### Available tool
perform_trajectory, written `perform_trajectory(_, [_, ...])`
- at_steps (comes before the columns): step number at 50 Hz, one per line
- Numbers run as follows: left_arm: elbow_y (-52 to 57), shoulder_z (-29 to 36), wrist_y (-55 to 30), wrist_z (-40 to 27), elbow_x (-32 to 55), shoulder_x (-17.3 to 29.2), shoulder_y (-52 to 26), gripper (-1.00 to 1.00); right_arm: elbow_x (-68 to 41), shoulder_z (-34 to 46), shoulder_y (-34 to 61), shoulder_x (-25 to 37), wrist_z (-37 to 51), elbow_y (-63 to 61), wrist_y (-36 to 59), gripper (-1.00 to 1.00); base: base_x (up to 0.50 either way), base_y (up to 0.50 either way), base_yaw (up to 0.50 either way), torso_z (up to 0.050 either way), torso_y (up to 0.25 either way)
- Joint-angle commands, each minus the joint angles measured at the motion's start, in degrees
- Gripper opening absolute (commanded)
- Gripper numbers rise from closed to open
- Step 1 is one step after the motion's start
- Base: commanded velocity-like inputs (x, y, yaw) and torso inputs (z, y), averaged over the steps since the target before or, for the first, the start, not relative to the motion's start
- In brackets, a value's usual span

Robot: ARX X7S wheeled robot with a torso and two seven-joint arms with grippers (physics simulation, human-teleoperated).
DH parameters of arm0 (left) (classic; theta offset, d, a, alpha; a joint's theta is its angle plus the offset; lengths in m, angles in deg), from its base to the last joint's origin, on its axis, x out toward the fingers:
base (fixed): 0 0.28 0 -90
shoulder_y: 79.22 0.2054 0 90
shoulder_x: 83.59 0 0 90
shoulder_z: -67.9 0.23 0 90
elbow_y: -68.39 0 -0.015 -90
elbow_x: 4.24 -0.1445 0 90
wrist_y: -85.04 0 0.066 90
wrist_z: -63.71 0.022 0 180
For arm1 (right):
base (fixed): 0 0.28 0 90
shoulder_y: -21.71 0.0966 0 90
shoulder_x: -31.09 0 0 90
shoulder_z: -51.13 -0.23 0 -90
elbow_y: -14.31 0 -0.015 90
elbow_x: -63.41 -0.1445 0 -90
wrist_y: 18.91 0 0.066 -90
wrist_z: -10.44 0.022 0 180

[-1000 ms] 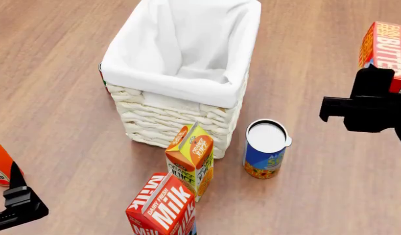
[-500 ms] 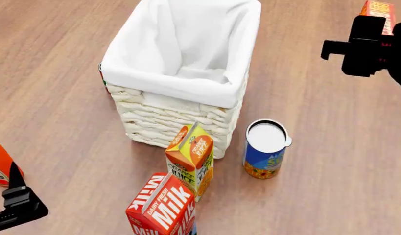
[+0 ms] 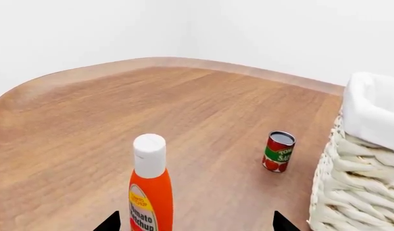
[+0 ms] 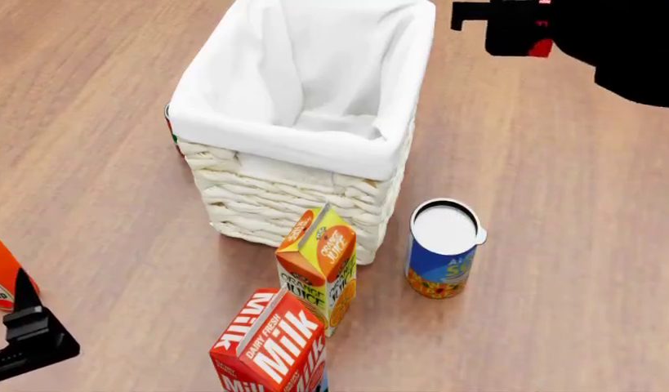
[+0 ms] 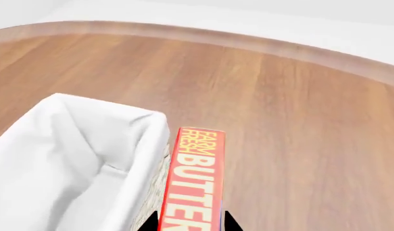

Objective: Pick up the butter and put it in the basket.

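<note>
My right gripper (image 5: 190,224) is shut on the butter (image 5: 197,178), a slim red box with pale "FARM FRESH BUTTER" lettering, one black finger on each long side. The box hangs in the air just outside the liner rim of the white wicker basket (image 5: 75,159). From the head camera the right gripper (image 4: 509,24) shows at the basket's (image 4: 301,122) far right corner, and only a red sliver of the butter (image 4: 543,47) peeks out behind it. The left gripper (image 4: 29,343) is low at the near left, open (image 3: 197,227).
An orange ketchup bottle (image 3: 150,187) stands just ahead of the open left gripper. A small tomato can (image 3: 278,151) sits by the basket's side. In front of the basket stand an orange juice carton (image 4: 318,265), a milk carton (image 4: 271,343) and a blue can (image 4: 443,249).
The right gripper has carried the butter away from me and leftward, from the right edge to the basket's far right corner. The left arm has stayed put.
</note>
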Motion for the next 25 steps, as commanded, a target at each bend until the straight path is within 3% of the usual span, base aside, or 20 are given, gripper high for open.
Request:
perform_trajectory(1, [2.3, -1.1, -1.3, 3.0, 0.6, -0.7, 1.2, 1.0, 10.5, 4.7, 7.1, -10.0, -15.1, 14.1, -4.3, -1.0, 0.0, 0.0, 0.0, 0.0, 0.0])
perform_trajectory(9, [2.5, -1.1, -1.5, 2.3, 0.8, -0.9, 0.9, 1.0, 16.7, 9.9, 12.0, -19.4, -27.9, 32.7, -11.5, -1.0, 0.0, 0.0, 0.0, 0.0, 0.001])
perform_trajectory(17, [3.1, -1.6, -1.8, 1.9, 1.3, -0.5, 1.2, 1.0, 21.8, 5.8, 11.7, -21.1, -30.1, 33.0, -10.2, -1.0, 0.0, 0.0, 0.0, 0.001, 0.001])
perform_trajectory(25, [3.6, -1.5, -2.1, 1.8, 1.7, -0.1, 1.7, 1.0, 30.8, 0.9, 11.2, -24.2, -38.2, 33.1, -6.7, -1.0, 0.0, 0.0, 0.0, 0.0, 0.001])
